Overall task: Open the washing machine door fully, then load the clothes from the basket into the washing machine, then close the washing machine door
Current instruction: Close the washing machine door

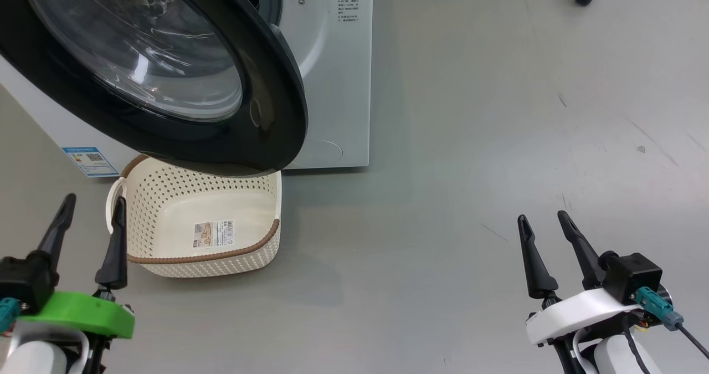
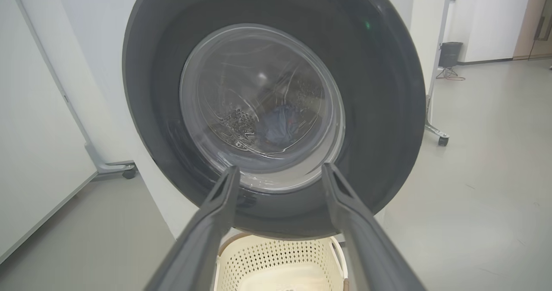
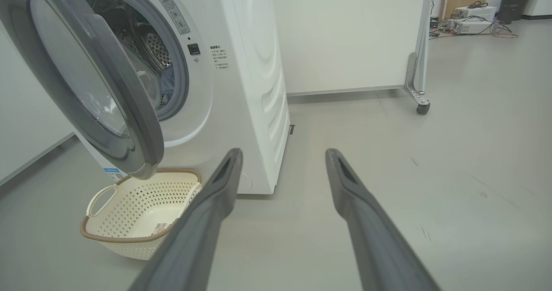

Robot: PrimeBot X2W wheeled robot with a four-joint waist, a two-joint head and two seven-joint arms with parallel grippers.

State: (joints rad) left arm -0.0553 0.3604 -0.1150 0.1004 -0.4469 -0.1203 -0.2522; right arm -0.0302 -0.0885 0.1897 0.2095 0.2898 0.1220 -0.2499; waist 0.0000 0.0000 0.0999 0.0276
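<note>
The big white washing machine (image 1: 332, 86) sits in the upper left of the head view. Its round black washing machine door (image 1: 155, 75) stands partly open and swings out over the basket (image 1: 166, 196), which is on the grey floor (image 1: 471, 169) at the lower left. The basket holds nothing but a sticker (image 1: 213, 234) on its bottom. So I think the loading is done — the clothes (image 2: 280, 125) look to be inside the drum. Just 1 step is left: shutting the door.

The left gripper (image 1: 94, 199) is in the lower left corner, near the basket's handle. The right gripper (image 1: 543, 217) is in the lower right, well apart from everything. Each has its 2 fingers spread wide, and neither one holds anything.

The left wrist view looks straight at the front of the door. Through the glass in the middle of the frame you can see a dim blue lump. In the head view that same glass just shines. The right wrist view looks from the side — at its upper left you can see the gap between the door and the machine, the grey ring, the dotted steel drum and a bit of blue cloth. I cannot make out the cream cloth in any view.
</note>
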